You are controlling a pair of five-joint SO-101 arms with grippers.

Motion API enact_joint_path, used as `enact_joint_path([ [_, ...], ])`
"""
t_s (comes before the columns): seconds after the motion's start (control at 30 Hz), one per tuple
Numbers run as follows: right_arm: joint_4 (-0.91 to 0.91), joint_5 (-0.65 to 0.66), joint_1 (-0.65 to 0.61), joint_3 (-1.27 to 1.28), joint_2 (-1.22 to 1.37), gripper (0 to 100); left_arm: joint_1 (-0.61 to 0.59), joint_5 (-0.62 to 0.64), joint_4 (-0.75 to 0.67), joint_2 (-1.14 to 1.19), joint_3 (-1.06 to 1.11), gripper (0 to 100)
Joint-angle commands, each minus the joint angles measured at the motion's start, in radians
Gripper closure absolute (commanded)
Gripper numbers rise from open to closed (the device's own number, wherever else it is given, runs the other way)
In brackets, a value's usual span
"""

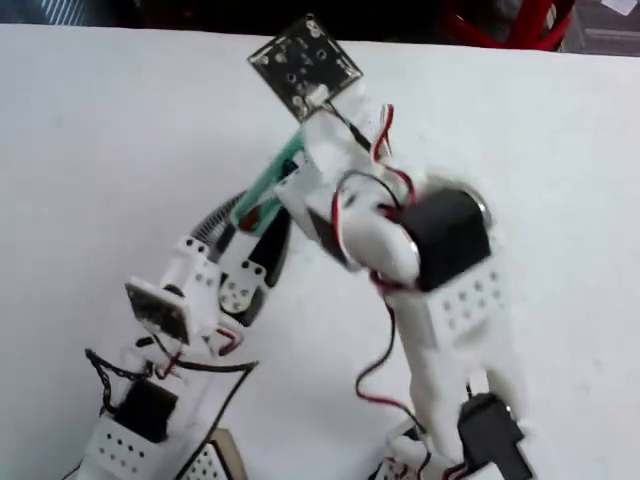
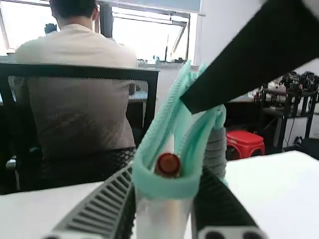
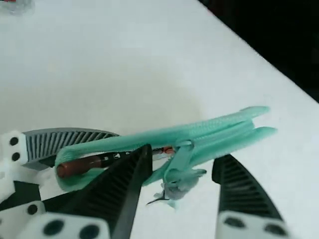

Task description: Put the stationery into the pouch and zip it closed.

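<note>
A mint-green pouch [image 1: 268, 180] is held off the white table between both arms. My left gripper [image 2: 164, 209] is shut on one end of the pouch [image 2: 169, 129], and the red end of a pen [image 2: 168, 164] shows inside the open mouth. In the right wrist view the pouch [image 3: 209, 132] lies lengthwise with the brown-red pen [image 3: 84, 165] inside. My right gripper [image 3: 185, 154] is open, its fingers on either side of the zipper pull [image 3: 178, 181]. One black finger [image 2: 249, 55] of it crosses over the pouch. In the high view the right gripper [image 1: 300, 175] sits over the pouch, beside the left gripper [image 1: 245, 225].
The white table [image 1: 110, 150] spreads wide to the left and far side. Its far edge [image 1: 150, 30] meets a dark floor. A red stool [image 2: 244, 144] and a person's chair [image 2: 75, 99] stand beyond the table.
</note>
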Motion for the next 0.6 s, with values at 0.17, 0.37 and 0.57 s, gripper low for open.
enact_joint_path([
  [0.17,0.013,0.029,-0.050,0.075,-0.068,80.8,-0.048,0.018,-0.025,0.010,-0.029,89],
  [0.37,0.012,0.002,-0.067,0.118,-0.077,80.8,-0.042,0.020,-0.025,0.010,-0.029,89],
  [0.57,-0.005,-0.006,-0.222,0.018,-0.124,80.8,-0.041,0.020,-0.017,0.010,-0.021,89],
])
